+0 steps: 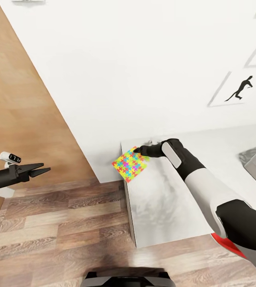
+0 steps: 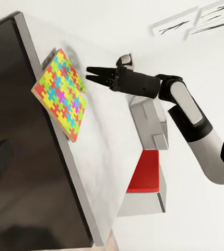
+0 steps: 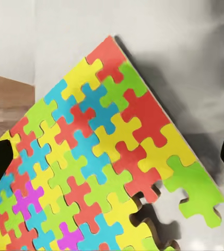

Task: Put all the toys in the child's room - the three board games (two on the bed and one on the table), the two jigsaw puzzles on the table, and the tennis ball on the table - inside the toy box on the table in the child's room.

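puzzle (image 1: 130,164) mid-frame overhangs table (image 1: 163,207) corner: thin, light, pieces may separate; pinch the overhang. right gripper (image 1: 137,150) wide, empty.

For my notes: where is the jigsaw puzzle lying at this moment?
In the head view, the jigsaw puzzle lies at the table's far left corner, overhanging the edge, directly by the right gripper.

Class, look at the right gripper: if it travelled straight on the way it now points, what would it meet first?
Most likely the jigsaw puzzle at the table corner: the right gripper is open and aimed at it, though the exact gap is unclear.
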Robot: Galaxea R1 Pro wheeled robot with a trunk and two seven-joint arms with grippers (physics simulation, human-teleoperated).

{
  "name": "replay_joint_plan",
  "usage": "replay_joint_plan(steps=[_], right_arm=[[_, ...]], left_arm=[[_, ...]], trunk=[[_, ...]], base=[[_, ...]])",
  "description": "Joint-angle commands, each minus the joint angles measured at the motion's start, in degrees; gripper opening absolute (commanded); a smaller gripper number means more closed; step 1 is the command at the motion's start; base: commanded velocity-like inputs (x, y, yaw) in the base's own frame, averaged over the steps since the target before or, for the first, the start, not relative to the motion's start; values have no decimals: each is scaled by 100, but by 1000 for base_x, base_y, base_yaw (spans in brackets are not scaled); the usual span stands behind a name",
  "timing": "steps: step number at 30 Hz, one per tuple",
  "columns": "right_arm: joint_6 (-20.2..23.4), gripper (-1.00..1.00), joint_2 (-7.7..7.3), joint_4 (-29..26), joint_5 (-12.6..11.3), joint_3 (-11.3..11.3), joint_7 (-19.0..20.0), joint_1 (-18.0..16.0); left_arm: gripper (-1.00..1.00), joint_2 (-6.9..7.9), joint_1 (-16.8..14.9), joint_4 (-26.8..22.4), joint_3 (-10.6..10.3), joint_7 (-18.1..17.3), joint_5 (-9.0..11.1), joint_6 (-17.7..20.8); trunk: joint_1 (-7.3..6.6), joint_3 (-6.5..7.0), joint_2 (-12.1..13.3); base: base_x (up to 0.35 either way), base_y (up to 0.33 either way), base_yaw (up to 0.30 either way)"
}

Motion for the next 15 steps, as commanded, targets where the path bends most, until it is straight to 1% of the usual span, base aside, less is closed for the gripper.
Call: replay_joint_plan(steps=[1, 5, 11, 15], right_arm=[[48, 100, -7, -61, 24, 6, 20, -2], [294, 100, -44, -443, -4, -2, 20, 13], [533, 100, -67, -953, -28, -12, 18, 36], [720, 100, -110, -1241, -41, -79, 20, 94]], left_arm=[[100, 2, -3, 0, -3, -7, 14, 55], [100, 2, -3, 2, -7, -7, 9, 55], [100, 1, -3, 6, -13, -7, -9, 55], [100, -5, -3, 8, -26, -1, -25, 52]], trunk=[[4, 1, -9], [4, 37, -9], [4, 92, -9], [4, 129, -9]], base=[[0, 0, 0], [0, 0, 0], [0, 0, 0], [0, 0, 0]])
